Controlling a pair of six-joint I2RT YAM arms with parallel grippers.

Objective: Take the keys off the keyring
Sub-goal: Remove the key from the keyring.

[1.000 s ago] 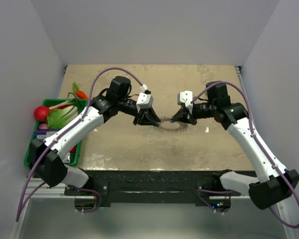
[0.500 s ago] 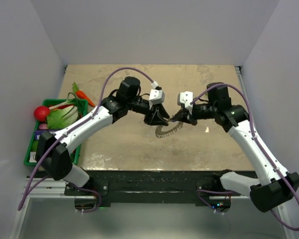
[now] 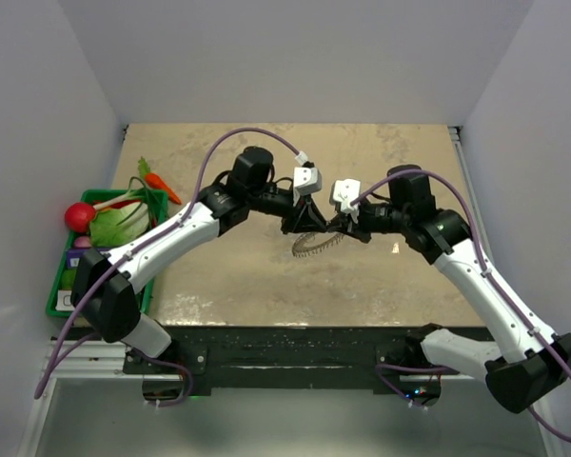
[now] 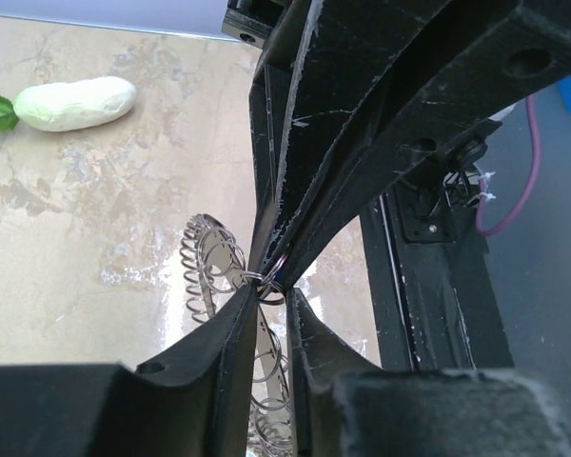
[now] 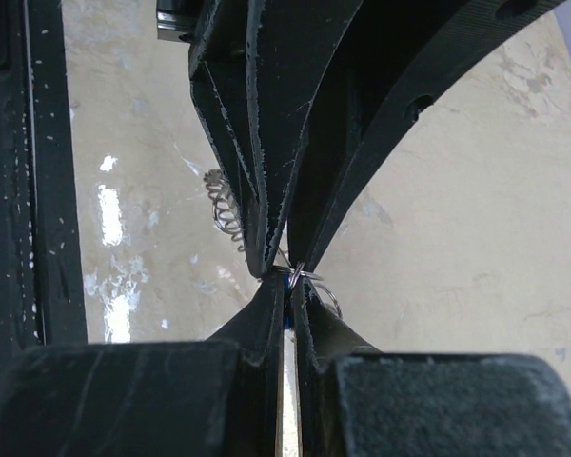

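Right gripper (image 5: 287, 295), in from 3 o'clock, is clenched on the blue-headed key (image 5: 285, 319), while left gripper (image 4: 271, 305) from 9 o'clock nips the small ring (image 4: 269, 283) (grip unclear, can't tell), likely to pull apart, with keyring (image 3: 314, 245) trailing toward 7 o'clock mid-table.

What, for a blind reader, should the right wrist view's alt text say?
The black right gripper pinches a small blue-headed key, meeting the left gripper tip to tip; the grey coiled metal keyring shows behind them against the tan tabletop.
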